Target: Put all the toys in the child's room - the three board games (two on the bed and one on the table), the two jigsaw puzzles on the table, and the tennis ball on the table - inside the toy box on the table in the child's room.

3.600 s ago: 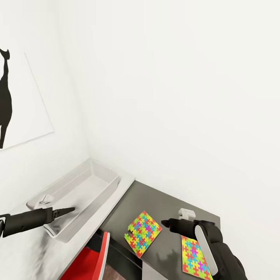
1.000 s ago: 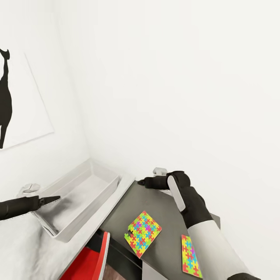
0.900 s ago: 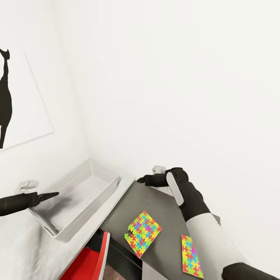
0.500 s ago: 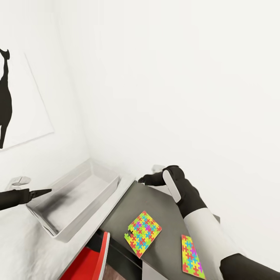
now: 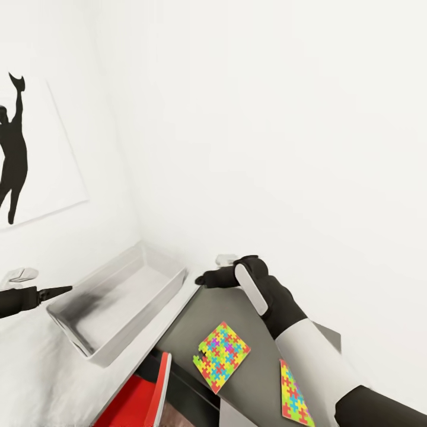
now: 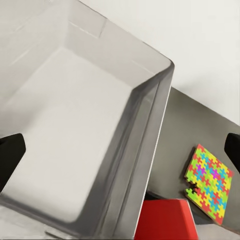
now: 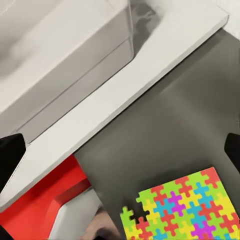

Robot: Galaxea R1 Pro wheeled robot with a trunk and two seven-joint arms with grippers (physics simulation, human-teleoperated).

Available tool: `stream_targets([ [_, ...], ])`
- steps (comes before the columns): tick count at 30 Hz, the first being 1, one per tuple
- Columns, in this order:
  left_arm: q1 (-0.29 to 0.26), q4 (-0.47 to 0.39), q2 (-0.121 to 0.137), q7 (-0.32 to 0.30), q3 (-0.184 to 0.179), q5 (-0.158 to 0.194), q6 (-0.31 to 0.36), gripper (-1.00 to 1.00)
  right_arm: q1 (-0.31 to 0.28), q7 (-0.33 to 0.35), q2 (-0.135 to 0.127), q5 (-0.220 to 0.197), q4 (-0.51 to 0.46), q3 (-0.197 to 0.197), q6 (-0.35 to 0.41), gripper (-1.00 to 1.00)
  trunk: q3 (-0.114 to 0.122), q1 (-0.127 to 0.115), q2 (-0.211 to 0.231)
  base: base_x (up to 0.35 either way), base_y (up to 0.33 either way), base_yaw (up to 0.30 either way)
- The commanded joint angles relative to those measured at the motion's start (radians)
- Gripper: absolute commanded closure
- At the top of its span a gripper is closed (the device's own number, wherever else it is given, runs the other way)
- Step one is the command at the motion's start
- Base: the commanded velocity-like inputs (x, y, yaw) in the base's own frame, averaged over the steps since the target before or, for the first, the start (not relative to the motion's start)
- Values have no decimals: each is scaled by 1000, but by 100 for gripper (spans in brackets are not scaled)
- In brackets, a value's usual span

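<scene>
While both arms hang over the corner of the room, the toy box sits with nothing in it that I can see, on the pale part of the counter against the wall. The left gripper hovers just outside the box's near-left rim, and the right gripper hovers near the box's far end; in each wrist view the dark fingertips sit at opposite edges, so both sets of jaws stand apart, holding nothing. One jigsaw puzzle lies flat on the dark counter, a second jigsaw puzzle beside it, partly behind the right forearm. Both look thin, stiff and light (little for jaws to bite on from above), so I'd judge an overhanging edge or corner the likeliest place to take hold.
</scene>
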Motion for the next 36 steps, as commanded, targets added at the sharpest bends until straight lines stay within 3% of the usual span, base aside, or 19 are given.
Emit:
stream_targets([
  [1,-2,-1,0,-10,1,-9,8,-100,-1,-6,0,-7,-3,3,3,-100,-2,1,-2,0,0,229],
  [19,0,-1,-9,-10,-5,-14,8,-100,0,-5,0,-10,-17,15,0,-100,-2,1,-2,-68,-43,272],
  [30,-1,-1,-21,-7,-17,-14,8,-100,-1,-7,0,-10,-33,22,-10,-100,-2,1,-2,-5,-4,40],
  [36,-3,-1,-48,4,-44,-17,8,-100,-27,-10,0,-12,-31,28,-62,-100,-2,1,-2,0,0,2],
])
